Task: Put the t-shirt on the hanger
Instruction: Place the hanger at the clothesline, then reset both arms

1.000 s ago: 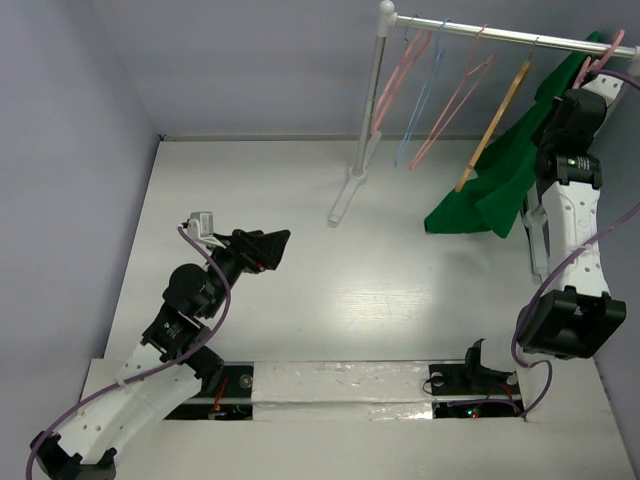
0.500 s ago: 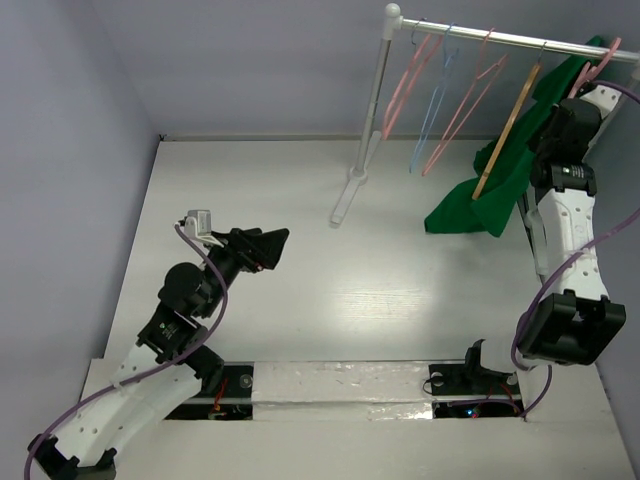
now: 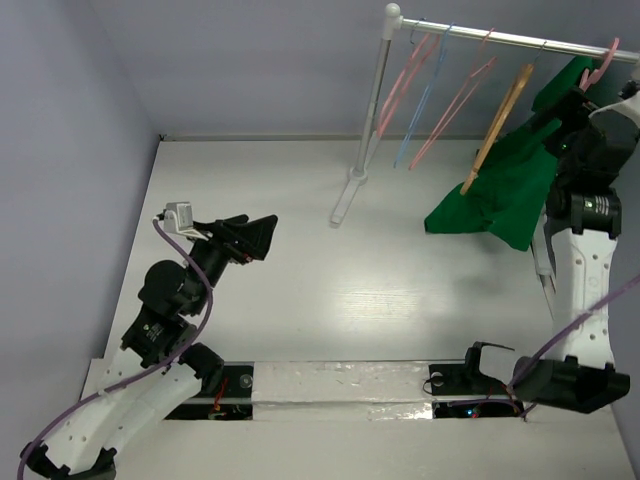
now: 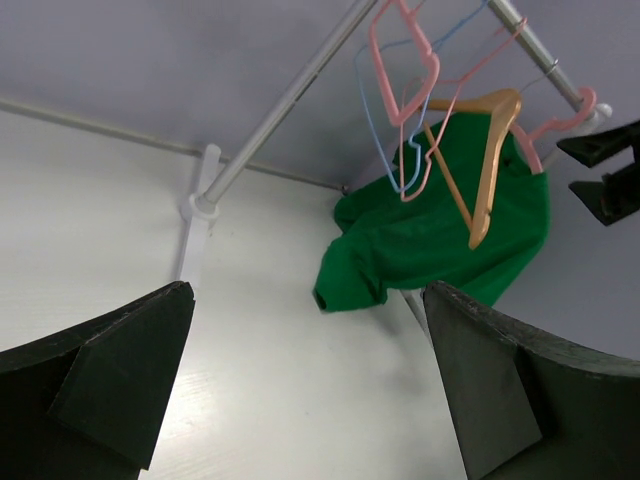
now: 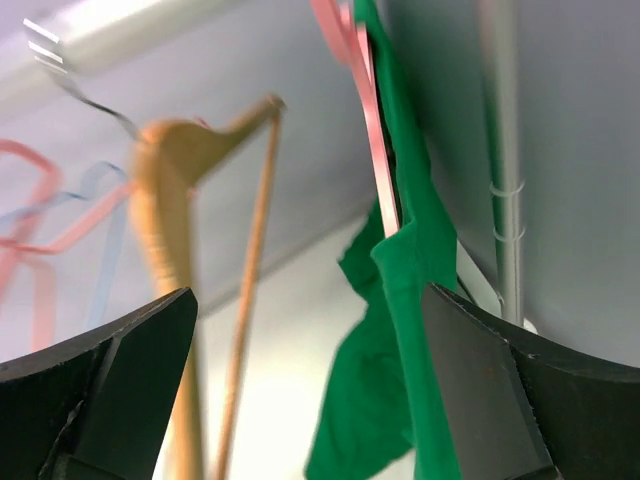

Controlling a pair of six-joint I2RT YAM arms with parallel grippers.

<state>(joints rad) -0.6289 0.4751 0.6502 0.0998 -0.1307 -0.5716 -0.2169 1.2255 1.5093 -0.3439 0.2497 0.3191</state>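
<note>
Right tool [image 5: 308, 292] has backed off wide open and empty, t-shirt [image 3: 500, 195] left draped on hanger [image 3: 603, 58] at the rail [image 3: 500, 38]; left tool [image 3: 267, 237] open, idle; placement looks done.

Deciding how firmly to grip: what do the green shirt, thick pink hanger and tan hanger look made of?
T-shirt: soft matte cloth; it drapes in folds. Pink hanger: probably plastic, smooth and evenly coloured. Tan hanger: apparently wood, matte, with a thin metal hook.
</note>
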